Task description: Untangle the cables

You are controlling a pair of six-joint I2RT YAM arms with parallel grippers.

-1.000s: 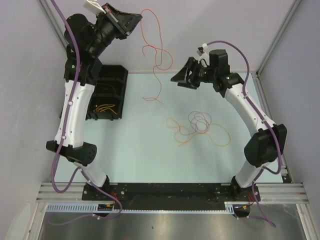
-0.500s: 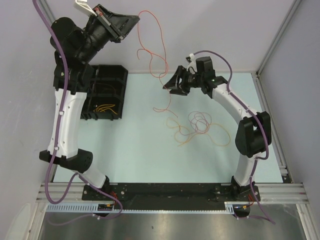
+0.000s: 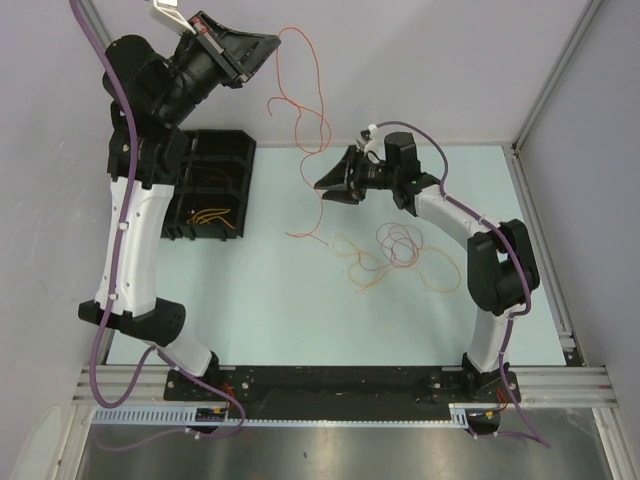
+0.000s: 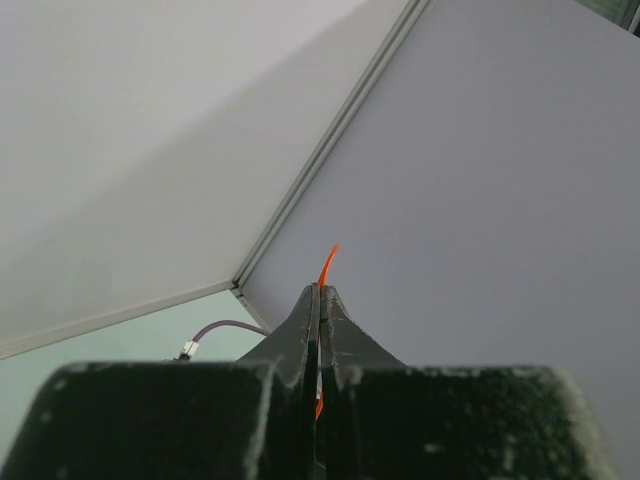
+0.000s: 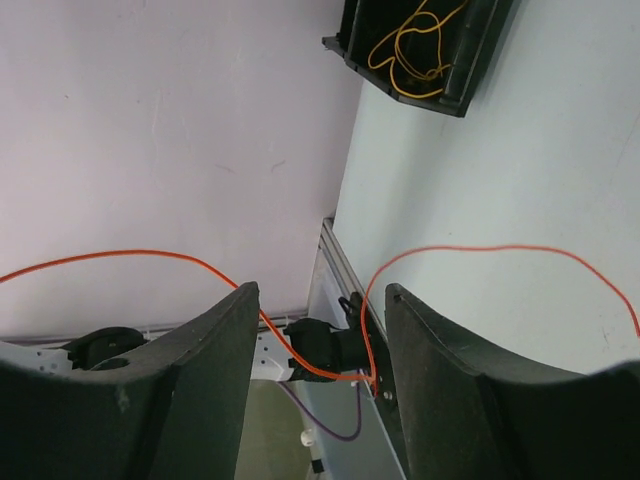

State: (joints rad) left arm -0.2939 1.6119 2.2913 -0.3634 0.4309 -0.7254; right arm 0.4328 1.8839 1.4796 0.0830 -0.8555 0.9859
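My left gripper (image 3: pixel 272 40) is raised high at the back left, shut on the top end of an orange cable (image 3: pixel 322 120). That cable hangs in loops, and its lower end reaches the table. In the left wrist view the cable (image 4: pixel 328 262) sticks out above the closed jaws (image 4: pixel 320 295). My right gripper (image 3: pixel 322 184) is open at mid height with the hanging cable passing between its fingers; the wrist view shows the cable (image 5: pixel 312 371) in the gap (image 5: pixel 320 292), not clamped. A tangle of orange and pinkish cables (image 3: pixel 400 250) lies on the table to the right.
A black bin (image 3: pixel 232 150) stands at the left by the left arm, with yellow cables (image 3: pixel 214 216) inside; it also appears at the top of the right wrist view (image 5: pixel 470 60). Grey walls and aluminium frame posts (image 3: pixel 555 75) enclose the pale green table.
My right gripper has moved left to the hanging orange cable, which now runs between its fingers. The left arm lifted and shifted slightly early on, then held still. The cable's lower end swung left.
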